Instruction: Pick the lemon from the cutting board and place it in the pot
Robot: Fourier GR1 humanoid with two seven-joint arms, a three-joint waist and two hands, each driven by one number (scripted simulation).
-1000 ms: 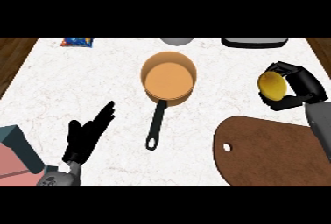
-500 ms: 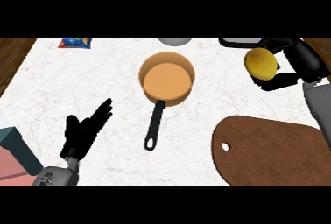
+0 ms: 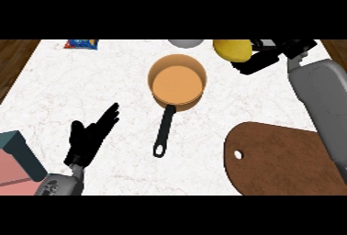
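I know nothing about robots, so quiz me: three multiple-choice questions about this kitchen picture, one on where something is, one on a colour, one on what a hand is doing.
1. Where is the lemon?
A. on the cutting board
B. held up right of the pot
C. inside the pot

2. What colour is the pot's handle?
A. black
B. red
C. white

3. What is the left hand doing?
A. gripping the handle
B. resting open, holding nothing
C. pressing the cutting board

Answers: 1 B, the right hand carries it beside the pot, off the cutting board. 2 A, the handle is black. 3 B, its fingers are straight above bare counter.
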